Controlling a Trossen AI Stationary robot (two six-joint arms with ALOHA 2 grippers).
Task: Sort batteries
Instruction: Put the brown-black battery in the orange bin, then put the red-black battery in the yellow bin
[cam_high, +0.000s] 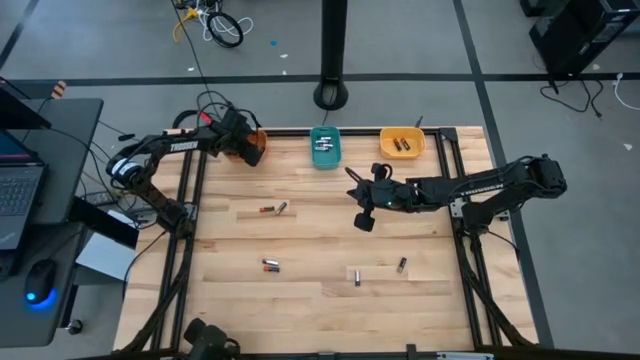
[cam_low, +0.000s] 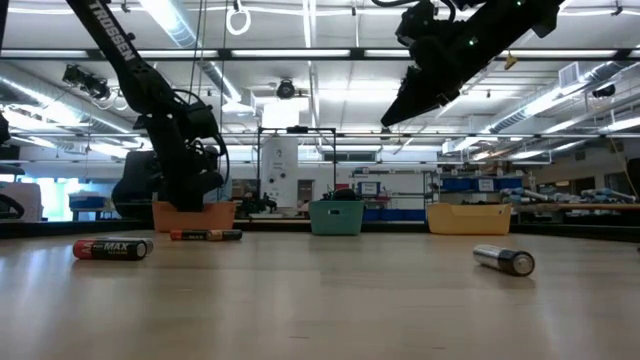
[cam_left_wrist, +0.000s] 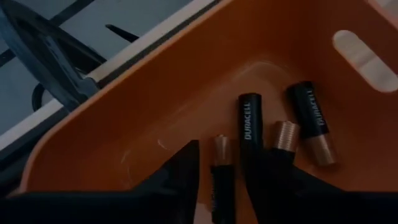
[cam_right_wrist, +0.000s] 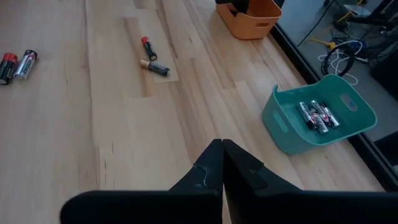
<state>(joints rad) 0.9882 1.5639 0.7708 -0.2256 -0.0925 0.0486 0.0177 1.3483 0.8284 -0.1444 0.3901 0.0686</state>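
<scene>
My left gripper (cam_left_wrist: 224, 186) is open and reaches down into the orange bin (cam_high: 250, 148) at the table's far left. Four black-and-copper batteries (cam_left_wrist: 249, 124) lie on the bin's floor. A thin one (cam_left_wrist: 222, 163) lies between my fingers with bare orange on either side of it. My right gripper (cam_right_wrist: 222, 152) is shut and empty, hovering high over the table's middle right (cam_high: 362, 203). Loose batteries rest on their sides on the wood: a red-black one (cam_high: 267, 210) beside a silver one (cam_high: 282, 208), another (cam_high: 270, 265) pair, and two near the front right (cam_high: 357, 277) (cam_high: 402, 265).
The teal bin (cam_high: 325, 147) and the yellow bin (cam_high: 402, 143) stand along the far edge, each holding batteries. A black post base (cam_high: 331, 95) stands beyond the table. A laptop and mouse sit on a desk to the left (cam_high: 20, 190). Bare wood lies between the loose batteries.
</scene>
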